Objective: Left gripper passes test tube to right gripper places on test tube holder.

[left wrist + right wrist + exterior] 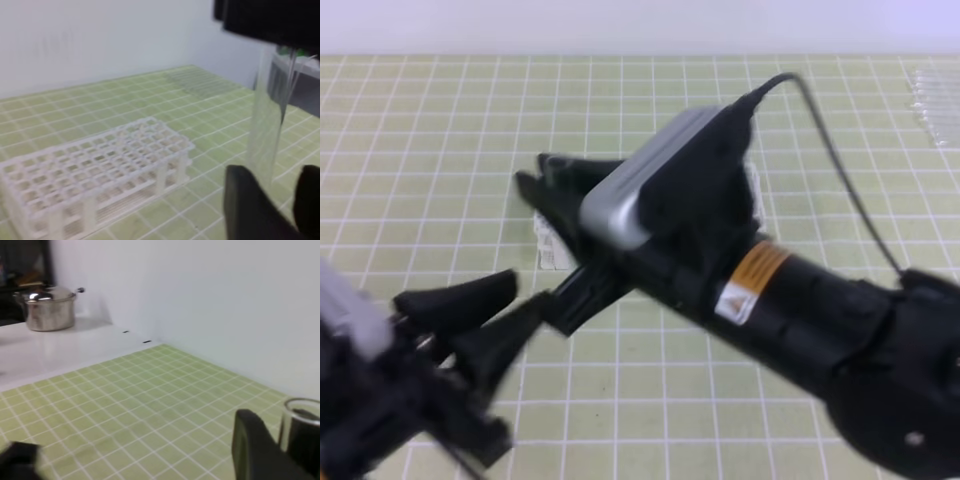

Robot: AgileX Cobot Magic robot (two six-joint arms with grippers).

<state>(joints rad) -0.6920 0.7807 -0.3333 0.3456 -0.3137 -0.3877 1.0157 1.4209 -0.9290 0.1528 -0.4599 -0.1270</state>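
We see the right hand (pixel 280 450) closed on the tube (pixel 265 125), which stands upright; the left hand (pixel 505 310), fingers parted, sits just below it. The white rack (pixel 100 175) rests on the green gridded surface (pixel 440 150) nearby

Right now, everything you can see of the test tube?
The test tube is a clear glass cylinder, standing near upright in the left wrist view, its top running up under the dark right gripper. Its lower end drops out of sight between the left gripper's black fingers, which stand apart. In the right wrist view its open rim sits between that gripper's fingers.
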